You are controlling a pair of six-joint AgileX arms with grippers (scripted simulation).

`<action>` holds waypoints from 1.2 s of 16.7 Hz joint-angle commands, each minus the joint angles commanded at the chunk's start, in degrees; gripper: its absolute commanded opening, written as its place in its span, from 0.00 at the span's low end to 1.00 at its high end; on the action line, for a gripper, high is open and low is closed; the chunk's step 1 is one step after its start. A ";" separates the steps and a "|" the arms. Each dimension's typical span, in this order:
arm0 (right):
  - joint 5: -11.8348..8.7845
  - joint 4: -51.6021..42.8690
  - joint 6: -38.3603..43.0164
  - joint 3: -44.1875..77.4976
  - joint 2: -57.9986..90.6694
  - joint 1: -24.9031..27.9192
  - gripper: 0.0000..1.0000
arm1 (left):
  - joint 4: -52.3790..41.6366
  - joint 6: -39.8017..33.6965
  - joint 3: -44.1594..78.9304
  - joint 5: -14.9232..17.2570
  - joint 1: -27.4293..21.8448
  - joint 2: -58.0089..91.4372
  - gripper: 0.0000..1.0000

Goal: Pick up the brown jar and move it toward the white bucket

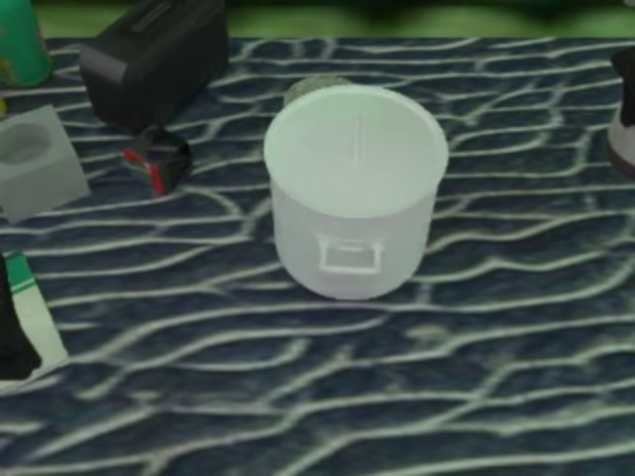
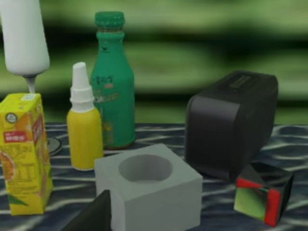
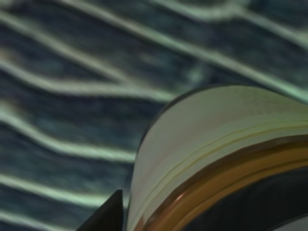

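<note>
1. At the tabletop's right edge you will find the brown jar (image 1: 622, 114), upright and partly cut off by the top view's border. Its white label sits above a dark base.
2. Up close in the right wrist view, the brown jar (image 3: 216, 144) fills much of the frame. You can see its white label, the orange-brown band and the dark lid, with the patterned tabletop (image 3: 72, 96) behind it.
3. Your right gripper (image 3: 108, 214) shows only as a dark tip just beside the jar. You cannot tell whether it is spread or pinching the jar.
4. Look to the middle of the tabletop (image 1: 476, 377) for the white bucket (image 1: 352, 193). It stands upright with its raised tab outline facing the near edge, well apart from the jar.
5. Your left arm (image 1: 25, 317) sits parked at the left edge. Its left gripper (image 2: 96, 216) shows only as a dark tip, so you cannot tell its state.
6. Near the far left corner stand a grey block (image 2: 149, 187) with a round hollow, a black box (image 2: 231, 122) and a small multicoloured cube (image 2: 263, 197). Behind them are a green bottle and a yellow spray bottle, and left of the grey block is a yellow juice carton (image 2: 24, 154).
</note>
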 joint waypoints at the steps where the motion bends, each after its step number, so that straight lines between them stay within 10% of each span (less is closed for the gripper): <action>1: 0.16 0.26 0.69 -0.36 -0.05 0.40 0.00 | 0.00 0.00 0.00 0.00 0.00 0.00 1.00; 13: 7.45 13.26 38.56 -17.80 -4.93 16.06 0.00 | 0.00 0.00 0.00 0.00 0.00 0.00 1.00; 20: 8.08 14.72 41.73 -19.85 -5.45 17.61 0.00 | 0.00 0.00 0.00 0.00 0.00 0.00 1.00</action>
